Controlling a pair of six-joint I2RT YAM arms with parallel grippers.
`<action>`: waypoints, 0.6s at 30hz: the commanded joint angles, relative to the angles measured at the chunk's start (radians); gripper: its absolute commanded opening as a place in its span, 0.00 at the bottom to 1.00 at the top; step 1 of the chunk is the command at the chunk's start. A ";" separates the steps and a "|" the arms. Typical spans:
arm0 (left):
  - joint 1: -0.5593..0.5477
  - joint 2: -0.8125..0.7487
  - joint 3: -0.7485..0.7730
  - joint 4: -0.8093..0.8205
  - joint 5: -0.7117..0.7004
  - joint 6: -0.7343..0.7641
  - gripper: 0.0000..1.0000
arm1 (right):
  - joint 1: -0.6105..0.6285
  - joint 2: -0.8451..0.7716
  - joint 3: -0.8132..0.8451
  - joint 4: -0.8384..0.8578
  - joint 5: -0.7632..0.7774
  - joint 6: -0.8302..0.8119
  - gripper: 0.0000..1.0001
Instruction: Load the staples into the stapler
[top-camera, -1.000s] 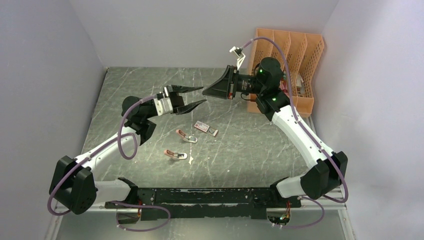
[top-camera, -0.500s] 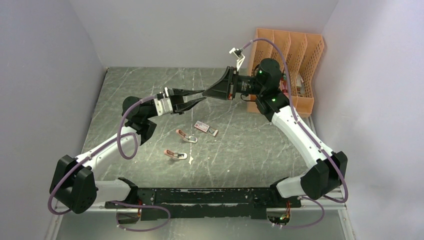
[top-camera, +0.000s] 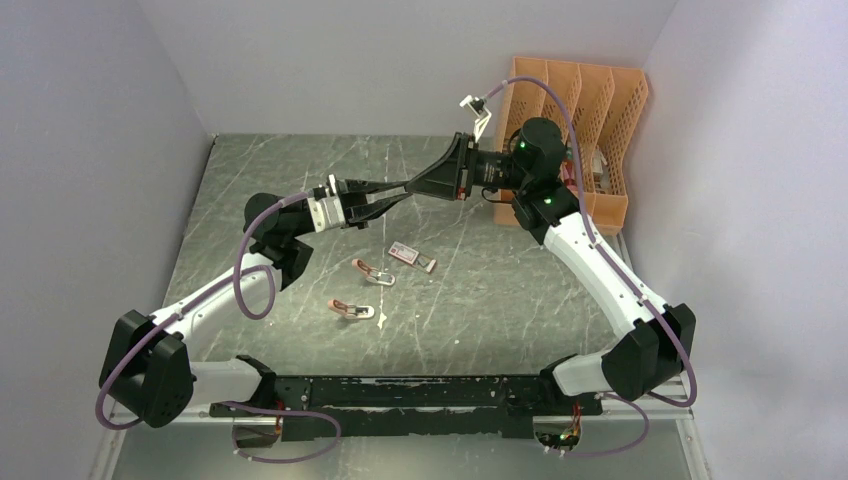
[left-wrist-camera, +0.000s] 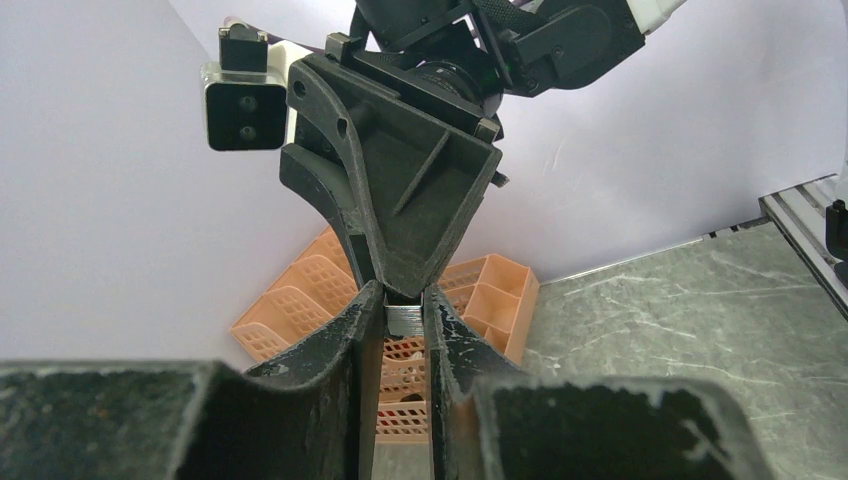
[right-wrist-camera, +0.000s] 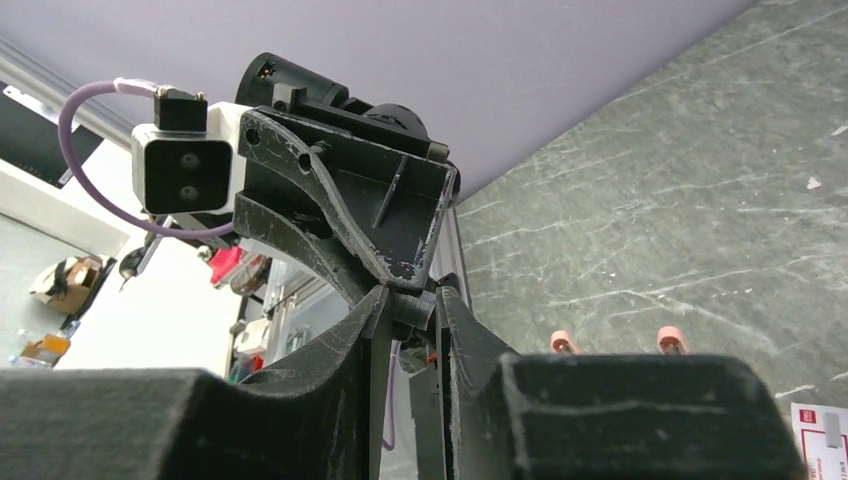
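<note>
From the top view, both arms reach in over the grey marbled worktop (top-camera: 500, 300) and meet tip to tip in the air, above and beyond the small red-and-white cardboard staple box (top-camera: 404, 252). The left claw (top-camera: 398, 193) and right claw (top-camera: 411, 187) are nose to nose, which reads as a handover, most likely so the strip ends up gripped in a way that suits feeding it into a stapler. The strip itself is too small to make out here. One salmon-pink mini stapler (top-camera: 372, 271) lies just left of the box. A second mini stapler (top-camera: 350, 309) lies further left of it, toward the arm bases. An orange slotted plastic organiser (top-camera: 590, 110) stands well to the right of the box at the back. Nothing lies between the box and the staplers.

In the left wrist view, the left claw's fingers are pressed together on a short silvery staple strip (left-wrist-camera: 404, 320). The right claw's tips come down onto the strip's upper end, so both seem clamped on it. The organiser shows behind, well clear.

In the right wrist view, the right claw's fingers (right-wrist-camera: 372, 340) stand with only a narrow gap. The left claw's dark tips end just above that gap and leave the grey strip in view. The box corner (right-wrist-camera: 822, 440) appears far below, and two pink ends beside it are probably the staplers. My judgement is that the tangle of four fingertips is the main obstacle, since one claw must let go cleanly.
</note>
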 joint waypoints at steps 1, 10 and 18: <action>-0.009 -0.007 0.015 0.027 0.036 0.010 0.17 | -0.002 -0.028 -0.012 0.035 -0.006 0.021 0.26; -0.009 -0.012 0.015 0.020 0.036 0.015 0.08 | -0.002 -0.027 -0.015 0.044 -0.003 0.027 0.28; -0.008 -0.016 0.008 0.016 0.036 0.016 0.07 | -0.002 -0.040 -0.038 0.079 0.033 0.044 0.53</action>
